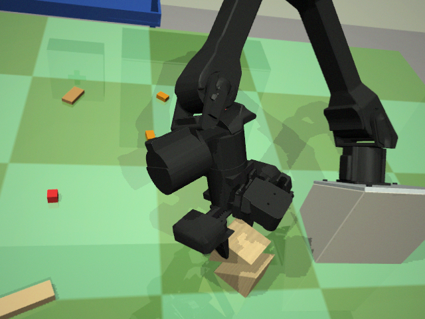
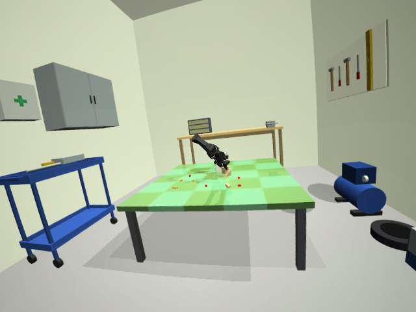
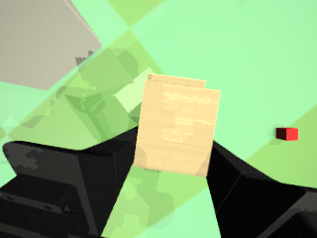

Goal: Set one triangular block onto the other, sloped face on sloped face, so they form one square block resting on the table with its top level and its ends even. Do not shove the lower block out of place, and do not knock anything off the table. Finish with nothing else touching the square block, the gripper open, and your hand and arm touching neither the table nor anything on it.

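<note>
The upper triangular block (image 1: 250, 242) (image 3: 178, 129) is pale wood. My gripper (image 1: 238, 240) (image 3: 171, 134) is shut on it, one finger on each side. The lower triangular block (image 1: 240, 283) is on the table beneath it. In the top view the upper block overlaps the lower block's upper face, shifted toward the back left. In the wrist view a narrow strip of the lower block (image 3: 173, 80) shows past the held block's far edge. The faces between them are hidden; I cannot tell whether they touch. In the exterior view the pair is too small to separate.
On the table (image 1: 103, 212) are a red cube (image 1: 52, 196) (image 3: 287, 134), a brown block (image 1: 73, 95), two small orange blocks (image 1: 163, 96) (image 1: 149, 134) and a long pale plank (image 1: 28, 296). The arm's grey pedestal (image 1: 360, 226) stands right of the triangular blocks.
</note>
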Tool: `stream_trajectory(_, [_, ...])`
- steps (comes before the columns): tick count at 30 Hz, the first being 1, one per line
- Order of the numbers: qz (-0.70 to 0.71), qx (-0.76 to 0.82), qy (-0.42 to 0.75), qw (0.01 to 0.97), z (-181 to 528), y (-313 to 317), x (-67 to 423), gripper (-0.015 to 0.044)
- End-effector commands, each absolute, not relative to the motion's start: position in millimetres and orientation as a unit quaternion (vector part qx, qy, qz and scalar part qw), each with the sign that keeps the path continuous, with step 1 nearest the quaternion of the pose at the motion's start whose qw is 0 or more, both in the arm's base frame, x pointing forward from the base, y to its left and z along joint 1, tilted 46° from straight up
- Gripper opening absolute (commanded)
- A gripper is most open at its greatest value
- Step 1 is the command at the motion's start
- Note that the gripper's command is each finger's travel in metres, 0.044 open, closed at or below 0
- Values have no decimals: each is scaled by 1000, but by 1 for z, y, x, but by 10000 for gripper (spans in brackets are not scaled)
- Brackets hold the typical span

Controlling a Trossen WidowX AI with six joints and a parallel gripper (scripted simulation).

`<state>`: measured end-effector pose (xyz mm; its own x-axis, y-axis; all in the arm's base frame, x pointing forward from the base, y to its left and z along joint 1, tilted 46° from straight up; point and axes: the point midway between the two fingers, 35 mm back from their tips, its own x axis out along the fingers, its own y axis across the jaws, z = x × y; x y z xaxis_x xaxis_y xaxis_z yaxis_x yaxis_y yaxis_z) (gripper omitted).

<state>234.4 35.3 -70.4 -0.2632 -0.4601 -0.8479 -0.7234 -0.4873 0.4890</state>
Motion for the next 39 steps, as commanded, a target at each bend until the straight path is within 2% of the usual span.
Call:
stream_trajectory(1, [622,-597,495,102,-71,34,232,0])
stream_trajectory(39, [622,-598,495,101,-74,32,230,0])
